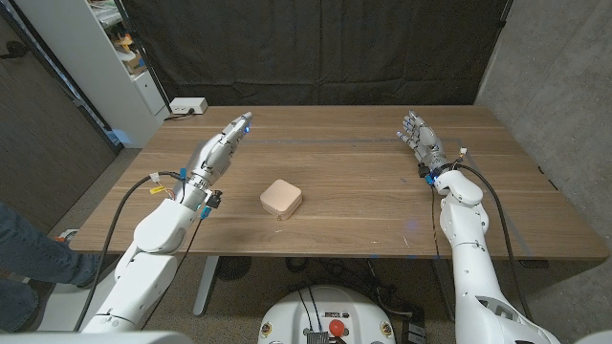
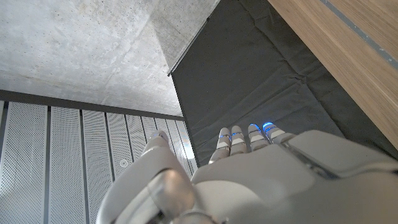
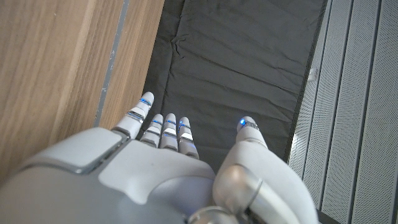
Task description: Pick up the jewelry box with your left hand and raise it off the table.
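Wooden tabletop [image 1: 363, 191] carries the jewelry box [image 1: 281, 199], near the front edge, left of centre. Left hand [image 1: 222, 145] is held out over the tabletop behind and left of the box, well apart from it, fingers straight and close together, holding nothing. Right hand [image 1: 421, 141] stands at far right, fingers extended, holding nothing. Box is roughly square, lying flat, turned corner-on to the front edge; no clear long axis.

Jewelry box [image 1: 281, 199] on table [image 1: 363, 205] (both hands apart)
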